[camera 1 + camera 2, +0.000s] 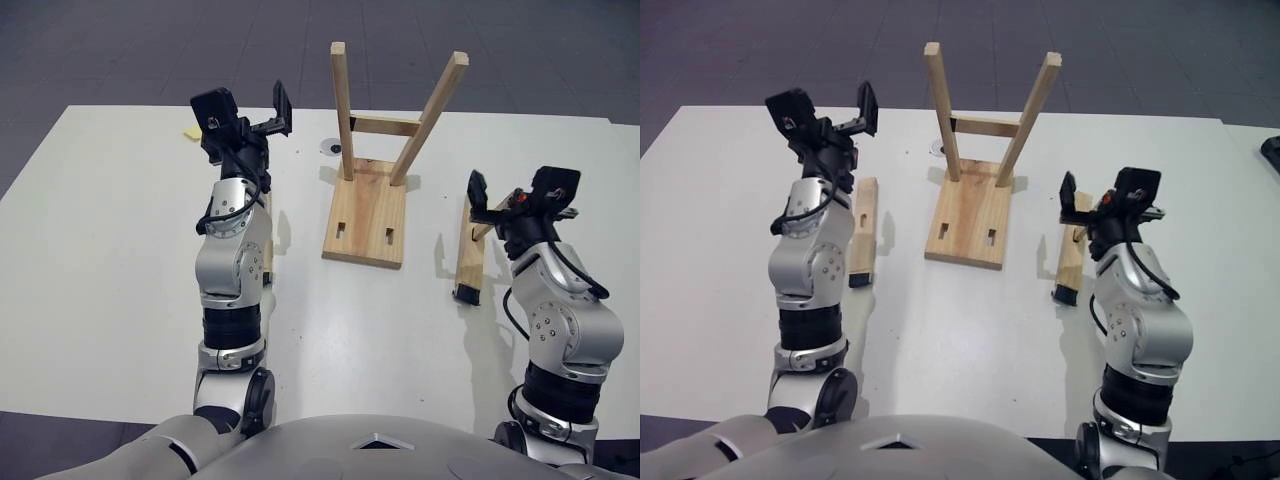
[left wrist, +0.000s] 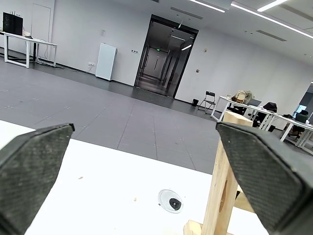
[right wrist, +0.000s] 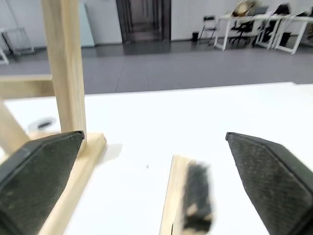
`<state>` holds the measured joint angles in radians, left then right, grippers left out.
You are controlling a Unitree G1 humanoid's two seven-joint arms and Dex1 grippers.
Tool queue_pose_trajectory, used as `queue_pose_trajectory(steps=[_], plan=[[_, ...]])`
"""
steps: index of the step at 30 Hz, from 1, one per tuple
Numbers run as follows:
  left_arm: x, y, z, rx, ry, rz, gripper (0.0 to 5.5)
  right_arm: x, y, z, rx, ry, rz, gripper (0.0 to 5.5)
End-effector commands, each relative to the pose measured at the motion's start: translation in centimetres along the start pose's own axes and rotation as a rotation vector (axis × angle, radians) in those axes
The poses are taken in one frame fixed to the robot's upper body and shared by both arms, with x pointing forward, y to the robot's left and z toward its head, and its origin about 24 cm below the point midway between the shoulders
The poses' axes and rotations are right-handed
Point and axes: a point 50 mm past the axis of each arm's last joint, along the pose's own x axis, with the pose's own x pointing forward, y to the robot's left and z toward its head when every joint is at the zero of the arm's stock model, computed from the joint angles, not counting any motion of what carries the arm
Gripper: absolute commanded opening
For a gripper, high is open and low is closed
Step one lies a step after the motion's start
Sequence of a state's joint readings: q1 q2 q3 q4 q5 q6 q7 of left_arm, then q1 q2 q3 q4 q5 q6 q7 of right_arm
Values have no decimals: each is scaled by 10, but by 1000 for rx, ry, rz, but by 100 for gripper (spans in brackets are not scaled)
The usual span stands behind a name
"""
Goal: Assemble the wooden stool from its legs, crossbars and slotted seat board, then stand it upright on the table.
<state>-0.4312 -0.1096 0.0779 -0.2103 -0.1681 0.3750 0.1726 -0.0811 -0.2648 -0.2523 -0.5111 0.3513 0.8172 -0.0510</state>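
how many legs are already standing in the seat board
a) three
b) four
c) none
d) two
d: two legs stand up from the far end of the seat board, joined by a crossbar, while its two near slots are empty.

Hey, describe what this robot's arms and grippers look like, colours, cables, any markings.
The left arm and right arm have rounded silver-grey housings dotted with small dark holes, joined by black ribbed rings. A black cable loops beside each wrist. The left gripper and right gripper are black, with wedge-shaped fingers in finely textured dark padding. A small red spot marks the right wrist.
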Motion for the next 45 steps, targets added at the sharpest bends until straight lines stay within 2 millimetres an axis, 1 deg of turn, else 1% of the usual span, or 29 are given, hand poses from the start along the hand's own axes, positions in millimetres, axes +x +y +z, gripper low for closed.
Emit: queue_pose_trajectory(steps=[1,4,7,10,12,17,22,28,31,32,37,42,45], plan=[[-2,-3,-1,-1,18,4,540,1,-4,-23,-56,164,-50,538],[-3,-4,-1,-8,23,7,540,-1,-11,-32,-68,234,-89,538],[-5,-4,-5,-10,51,18,540,-1,-16,-42,-102,329,-117,538],[-5,-4,-7,-8,67,25,540,1,-15,-48,-95,410,-104,538],[-4,-4,-7,-12,76,31,540,2,-13,-50,-85,445,-94,509],[-3,-7,-8,-3,124,35,540,5,-6,-52,-125,507,-45,428],[-3,-10,-7,-41,170,47,540,8,-9,-51,-119,577,-63,365],[-1,-11,-2,-50,185,54,540,10,-10,-50,-140,643,-85,267],[-1,-10,-1,-52,189,63,540,12,-10,-47,-171,641,-76,218],[-1,-9,-1,-52,192,65,540,12,-10,-47,-180,638,-70,211],[-1,-7,-5,-38,211,73,540,13,-14,-45,-221,600,-51,208],[0,-6,-6,-31,213,63,540,17,-17,-35,-191,467,-25,208],[0,-5,-5,-29,203,55,540,18,-18,-25,-125,353,13,208]])
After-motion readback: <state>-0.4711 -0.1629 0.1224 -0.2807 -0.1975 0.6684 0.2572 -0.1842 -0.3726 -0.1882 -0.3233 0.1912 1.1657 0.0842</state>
